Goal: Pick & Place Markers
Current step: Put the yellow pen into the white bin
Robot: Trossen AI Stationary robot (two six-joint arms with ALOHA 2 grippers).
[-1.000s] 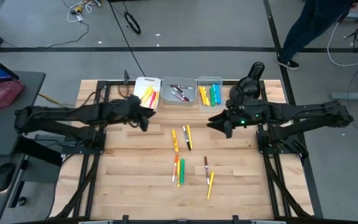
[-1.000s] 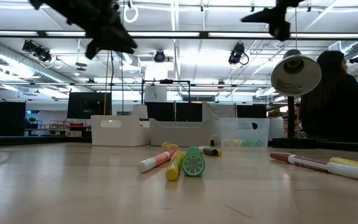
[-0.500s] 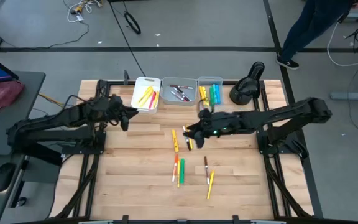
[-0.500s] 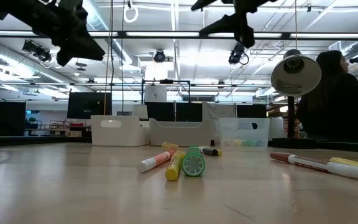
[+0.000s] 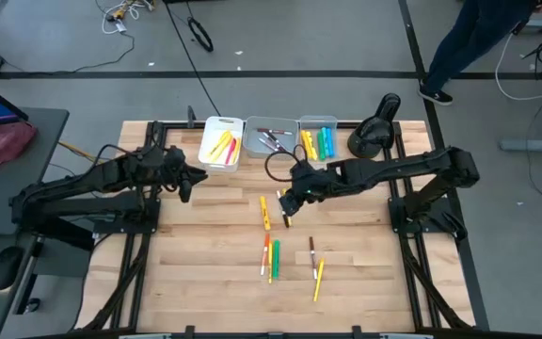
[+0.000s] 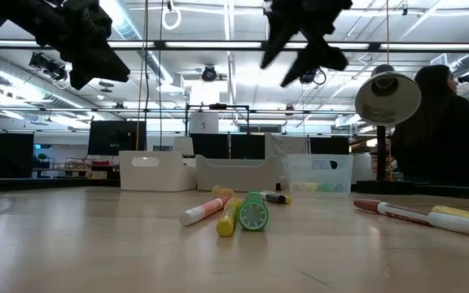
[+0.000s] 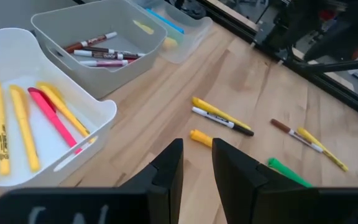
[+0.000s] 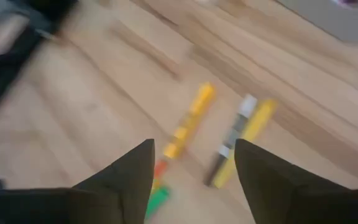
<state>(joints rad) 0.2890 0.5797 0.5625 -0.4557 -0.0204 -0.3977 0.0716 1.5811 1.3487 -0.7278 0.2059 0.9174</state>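
Worktop (image 5: 205,273) of pale wood carried three bins along its far edge: a white bin (image 5: 222,143) holding yellow and pink markers, a grey bin (image 5: 271,139) with dark ones, and a clear bin (image 5: 317,139) with yellow, green and blue. Loose markers (image 5: 273,256) lay scattered mid-worktop, well apart from the bins. The right claw (image 5: 287,200) hung above a yellow marker (image 8: 188,121) and its black-and-white neighbour (image 8: 241,140), jaws spread wide and empty; the step in hand appeared to be the approach to a pick. The next move would call for lowering astride one marker only. The left claw (image 7: 196,163) waited near the white bin, jaws narrow, holding nothing.
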